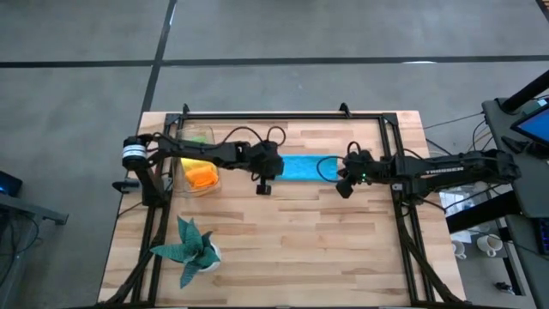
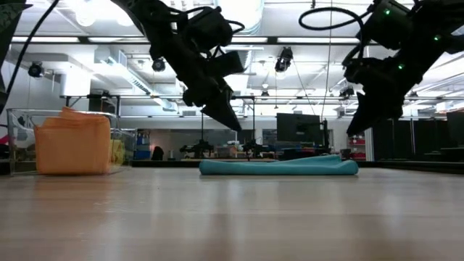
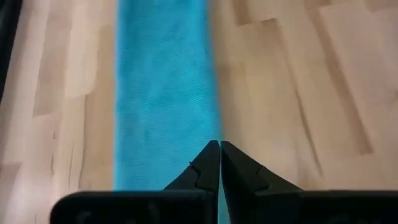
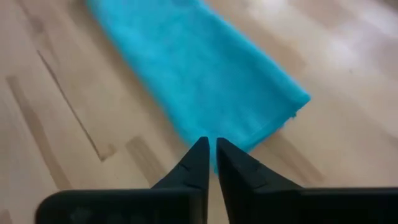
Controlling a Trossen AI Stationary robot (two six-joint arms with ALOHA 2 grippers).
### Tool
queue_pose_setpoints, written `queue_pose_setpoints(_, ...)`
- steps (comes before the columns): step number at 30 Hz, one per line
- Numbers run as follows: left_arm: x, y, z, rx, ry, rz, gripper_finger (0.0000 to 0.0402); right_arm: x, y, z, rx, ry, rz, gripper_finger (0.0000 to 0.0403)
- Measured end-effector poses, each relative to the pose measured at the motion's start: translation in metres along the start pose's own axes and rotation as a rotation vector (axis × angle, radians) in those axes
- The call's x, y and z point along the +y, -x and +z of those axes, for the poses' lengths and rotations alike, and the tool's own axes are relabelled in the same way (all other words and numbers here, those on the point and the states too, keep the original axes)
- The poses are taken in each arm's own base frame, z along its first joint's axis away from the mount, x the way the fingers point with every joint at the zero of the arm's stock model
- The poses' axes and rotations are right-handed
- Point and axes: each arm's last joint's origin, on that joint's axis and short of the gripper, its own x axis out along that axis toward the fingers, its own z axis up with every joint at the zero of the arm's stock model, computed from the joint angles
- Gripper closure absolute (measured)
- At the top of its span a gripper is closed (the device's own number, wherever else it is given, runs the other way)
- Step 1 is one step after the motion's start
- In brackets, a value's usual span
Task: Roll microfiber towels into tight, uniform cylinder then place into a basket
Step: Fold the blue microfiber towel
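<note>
Towel rolling tip: the blue towel (image 1: pixel 302 167) lies folded into a long flat strip mid-table between the arms, and both grippers hover above its ends, empty. Left gripper (image 3: pixel 219 155) has its fingers pinched together, right gripper (image 4: pixel 211 152) nearly so. I'd start at one end, keeping edges square. Basket (image 1: pixel 195 163) already holds the orange towel (image 2: pixel 72 141).

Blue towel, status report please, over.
Left tool and right tool both shut, empty, above opposite ends of the blue towel. Towel folded into a flat strip, unrolled. Nothing in the way.
</note>
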Motion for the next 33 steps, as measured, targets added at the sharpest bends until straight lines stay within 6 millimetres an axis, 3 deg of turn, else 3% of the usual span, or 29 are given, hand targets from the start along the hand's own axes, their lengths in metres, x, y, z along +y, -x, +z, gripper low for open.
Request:
queue_pose_setpoints(11,-0.015,-0.001,-0.008,0.089,-0.047,-0.011,0.0397,0.013,-0.009,-0.010,0.045,0.182,0.053,0.0265)
queue_pose_setpoints(17,-0.020,0.003,-0.019,0.219,-0.059,-0.044,0.0328,0.021,-0.012,-0.007,0.067,0.249,0.059,0.0214)
queue_pose_setpoints(25,-0.016,-0.008,-0.027,0.306,-0.054,0.007,0.0205,0.023,-0.017,-0.008,0.091,0.272,0.048,0.0202)
queue_pose_setpoints(33,-0.002,-0.023,-0.031,0.378,-0.033,0.009,0.0180,0.023,-0.018,-0.008,0.095,0.276,0.047,0.0202)
